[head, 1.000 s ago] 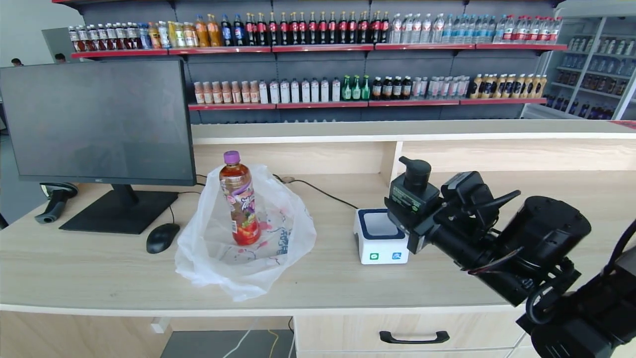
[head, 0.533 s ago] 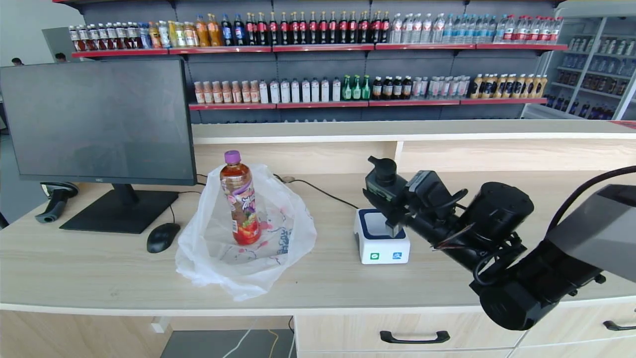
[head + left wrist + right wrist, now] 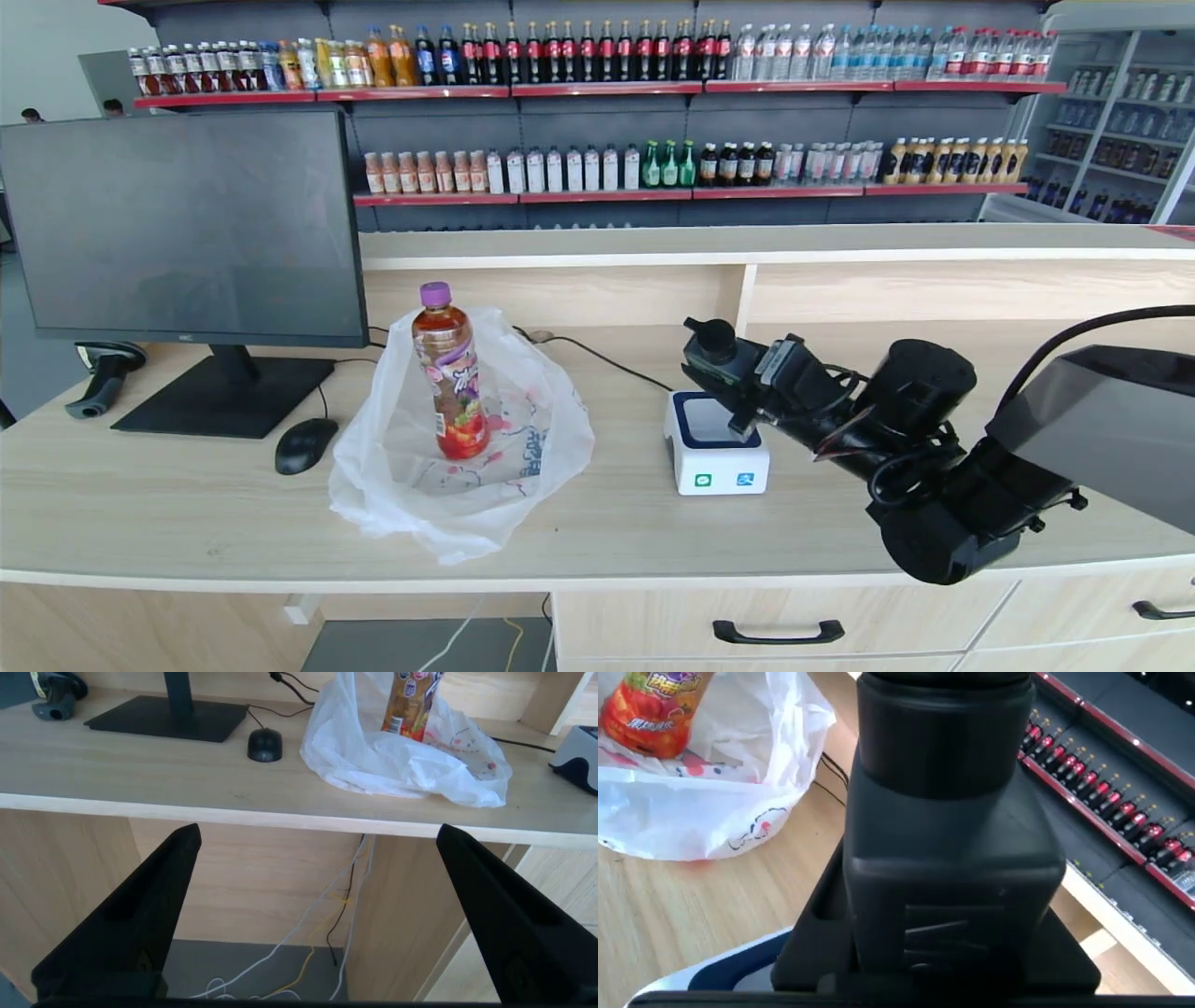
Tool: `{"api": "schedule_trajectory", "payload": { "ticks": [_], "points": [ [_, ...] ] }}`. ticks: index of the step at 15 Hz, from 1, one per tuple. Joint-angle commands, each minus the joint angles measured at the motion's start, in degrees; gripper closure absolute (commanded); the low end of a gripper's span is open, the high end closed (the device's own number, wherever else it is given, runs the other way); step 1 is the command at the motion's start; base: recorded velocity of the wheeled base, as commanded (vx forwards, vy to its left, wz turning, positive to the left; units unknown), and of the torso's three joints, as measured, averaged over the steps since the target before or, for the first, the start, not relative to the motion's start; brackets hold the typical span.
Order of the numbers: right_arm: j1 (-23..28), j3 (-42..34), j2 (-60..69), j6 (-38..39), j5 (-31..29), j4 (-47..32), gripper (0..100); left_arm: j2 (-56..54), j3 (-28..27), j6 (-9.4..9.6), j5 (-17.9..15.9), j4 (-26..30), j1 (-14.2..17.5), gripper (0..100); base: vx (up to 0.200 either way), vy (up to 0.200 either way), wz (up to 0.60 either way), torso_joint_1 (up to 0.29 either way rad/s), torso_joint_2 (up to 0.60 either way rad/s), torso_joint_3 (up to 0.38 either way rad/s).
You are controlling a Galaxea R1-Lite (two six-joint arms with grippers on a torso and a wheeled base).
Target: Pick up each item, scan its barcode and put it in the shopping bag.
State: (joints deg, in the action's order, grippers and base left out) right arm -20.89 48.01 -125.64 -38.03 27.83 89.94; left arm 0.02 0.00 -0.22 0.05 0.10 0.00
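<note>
Barcode alignment matters most: the right gripper (image 3: 754,385), clamped on the dark pump bottle (image 3: 717,353), holds it tilted just above the scanner (image 3: 714,459), so its coded face should turn squarely toward the scanner window before going to the shopping bag (image 3: 532,453) left of the scanner.

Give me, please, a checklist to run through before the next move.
1. Black bottle gripped by the right gripper: ok.
2. Black bottle close above the scanner: ok.
3. Barcode turned to the scanner window: cannot tell.
4. Shopping bag mouth open, drink bottle upright inside: ok.
5. Left gripper open, lower than the counter top, out of the way: ok.
</note>
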Motion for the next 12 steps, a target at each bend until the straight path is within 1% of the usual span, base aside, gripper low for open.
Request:
{"api": "schedule_trajectory", "payload": {
  "ticks": [1, 2, 3, 6, 10, 12],
  "points": [
    [0.24, -0.46, -0.05, -1.52, 1.88, 0.06, 100, -0.02, 0.00, -0.04, 0.04, -0.01, 0.00, 0, 0.000, 0.000, 0.00, 0.000, 0.00, 0.000],
    [0.33, -0.55, 0.39, -4.15, 4.78, 0.06, 100, -0.02, 0.00, -0.04, 0.04, -0.01, 0.00, 0, 0.000, 0.000, 0.00, 0.000, 0.00, 0.000],
    [0.33, -0.90, 0.48, -4.94, 5.66, 0.06, 100, -0.02, 0.00, -0.04, 0.04, -0.01, 0.00, 0, 0.000, 0.000, 0.00, 0.000, 0.00, 0.000],
    [0.33, -1.69, 0.04, -7.40, 7.59, 0.06, 100, -0.02, 0.00, -0.04, 0.04, -0.10, 0.09, 0, 0.000, 0.000, 0.00, 0.000, 0.00, 0.000],
    [0.42, -2.57, -0.14, -8.99, 7.85, 0.06, 100, 0.06, 0.00, -0.04, 0.04, -0.27, 0.00, 0, 0.000, 0.000, 0.00, 0.000, 0.00, 0.000],
    [0.68, -2.39, -0.93, -10.39, 9.79, 0.06, 100, -0.02, 0.00, -0.04, 0.04, -0.36, 0.00, 0, 0.000, 0.000, 0.00, 0.000, 0.00, 0.000]
  ]
}}
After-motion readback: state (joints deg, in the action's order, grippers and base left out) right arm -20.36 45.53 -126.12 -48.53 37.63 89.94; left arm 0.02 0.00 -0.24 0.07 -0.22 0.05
